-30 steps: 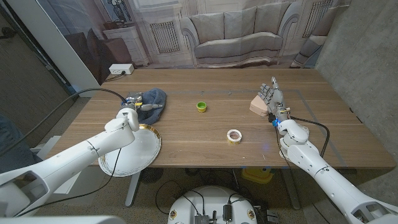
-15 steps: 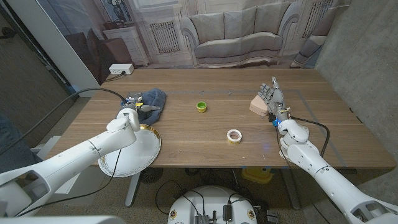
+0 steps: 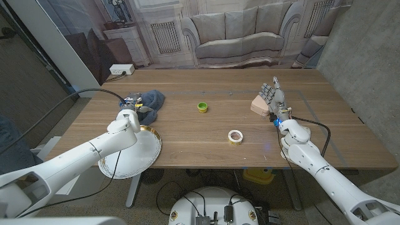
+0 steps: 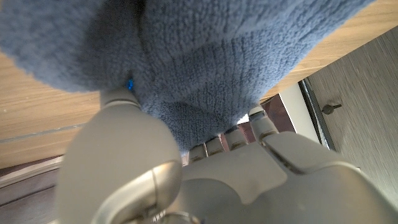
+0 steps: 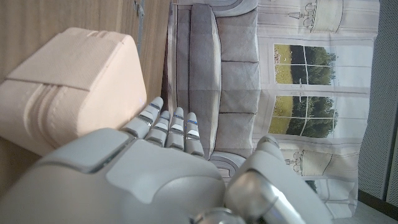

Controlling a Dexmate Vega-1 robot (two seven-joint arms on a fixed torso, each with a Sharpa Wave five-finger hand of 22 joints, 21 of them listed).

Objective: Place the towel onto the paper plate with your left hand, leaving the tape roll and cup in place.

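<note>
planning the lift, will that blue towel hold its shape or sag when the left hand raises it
The towel lies bunched in soft folds, so it will probably sag and trail. Its thick looped pile looks grippy, so slipping from the left hand seems unlikely. A hanging edge may drag before reaching the paper plate.

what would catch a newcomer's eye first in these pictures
Most striking is the blue towel bunched at the table's left, with the left hand starting to close on it just beyond the gold-rimmed paper plate at the near-left edge. Mid-table sit a small green cup and, nearer the robot, a tape roll. At the right, the right hand waits beside a pale pink block.
</note>
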